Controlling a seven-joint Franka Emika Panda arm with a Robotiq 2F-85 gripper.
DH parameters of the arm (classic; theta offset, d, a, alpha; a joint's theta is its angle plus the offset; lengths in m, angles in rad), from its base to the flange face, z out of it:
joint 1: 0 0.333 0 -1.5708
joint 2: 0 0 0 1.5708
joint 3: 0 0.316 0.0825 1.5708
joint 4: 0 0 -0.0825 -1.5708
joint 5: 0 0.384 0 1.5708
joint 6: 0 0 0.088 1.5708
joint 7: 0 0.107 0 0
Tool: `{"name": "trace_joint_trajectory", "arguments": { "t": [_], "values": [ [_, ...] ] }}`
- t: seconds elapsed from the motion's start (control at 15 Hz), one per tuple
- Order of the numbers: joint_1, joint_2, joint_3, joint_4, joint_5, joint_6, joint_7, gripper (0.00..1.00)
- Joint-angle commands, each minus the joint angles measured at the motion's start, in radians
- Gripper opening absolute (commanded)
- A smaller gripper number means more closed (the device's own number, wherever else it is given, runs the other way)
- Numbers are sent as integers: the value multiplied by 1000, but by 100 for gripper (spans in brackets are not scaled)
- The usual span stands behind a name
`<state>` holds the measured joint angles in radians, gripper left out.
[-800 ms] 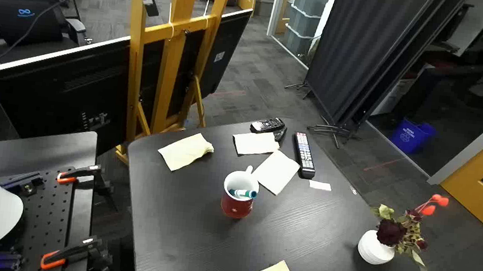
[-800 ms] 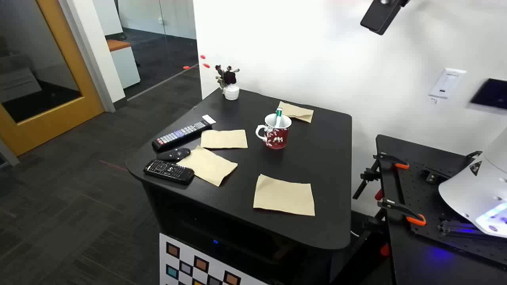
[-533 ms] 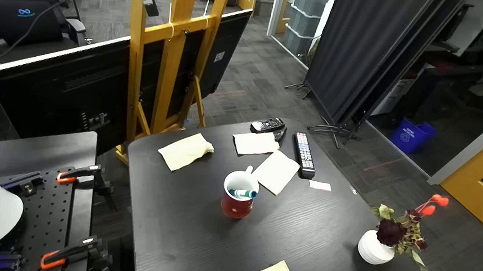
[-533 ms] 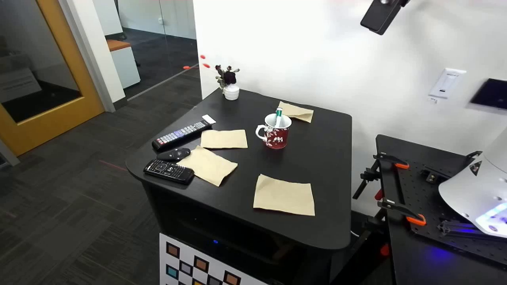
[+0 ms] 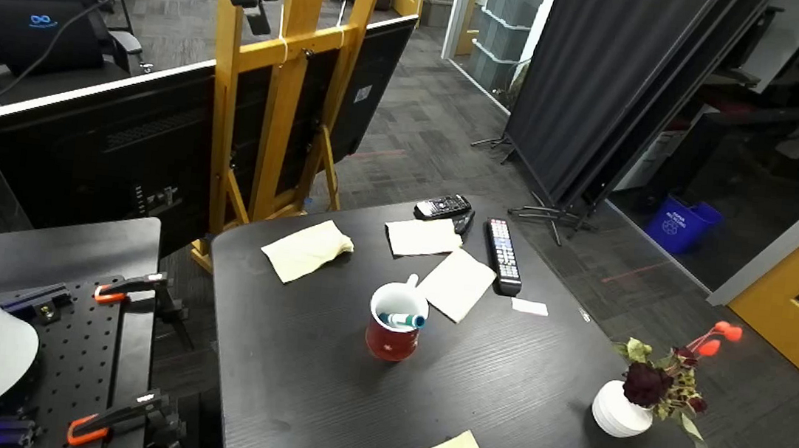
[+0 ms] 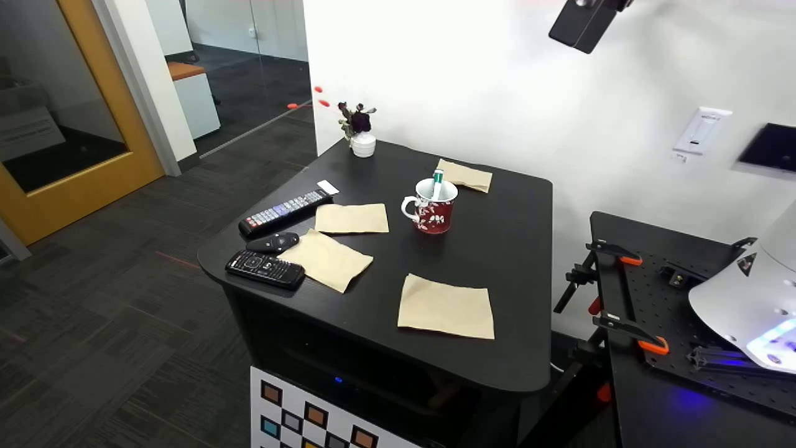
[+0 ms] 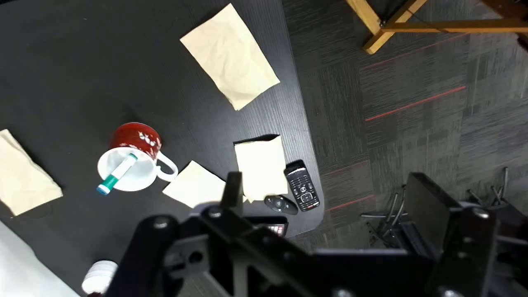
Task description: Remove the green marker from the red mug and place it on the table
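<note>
The green marker [image 7: 119,172] leans inside the red mug [image 6: 437,218], its raised green end poking past the rim about a quarter turn round from the handle. The mug sits upright on the table [image 7: 90,74], its handle near a paper sheet [image 7: 194,186]; three remotes [image 6: 286,213] and a white vase [image 6: 363,146] lie well apart from it. The step in hand looks to be the reach, with the removal itself not yet begun. To do it well, bring the gripper [image 7: 328,197] over the mug and turn it so the jaws descend on either side of that raised end, pinching across the stick and leaving the rim untouched. Drawing up along the marker's own lean should free its lower end without tipping the mug; the bare table opposite the handle would suit it, released low, since it may roll. The jaws stand wide apart with nothing between them. In the wrist view their gap lies over the floor [image 7: 412,144], the mug off to the left, so sideways travel seems needed too. In both exterior views a dark piece of the arm's end [image 6: 581,23] hangs high, well away from the marker.
</note>
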<state>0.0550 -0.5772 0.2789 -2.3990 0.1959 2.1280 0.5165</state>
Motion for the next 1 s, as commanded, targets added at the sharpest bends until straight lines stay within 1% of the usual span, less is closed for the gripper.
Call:
{"name": "trace_joint_trajectory", "arguments": {
  "t": [0.0, 0.13, 0.4, 0.73, 0.93],
  "values": [
    [-49, 50, -23, 16, -27, 35, 44, 100],
    [-78, 81, -35, 21, -39, 56, 61, 100],
    [-116, 134, -40, -1, -64, 135, 160, 100],
    [-121, 194, -29, -67, -89, 260, 347, 100],
    [-121, 236, -34, -90, -107, 318, 454, 100]
  ]
}}
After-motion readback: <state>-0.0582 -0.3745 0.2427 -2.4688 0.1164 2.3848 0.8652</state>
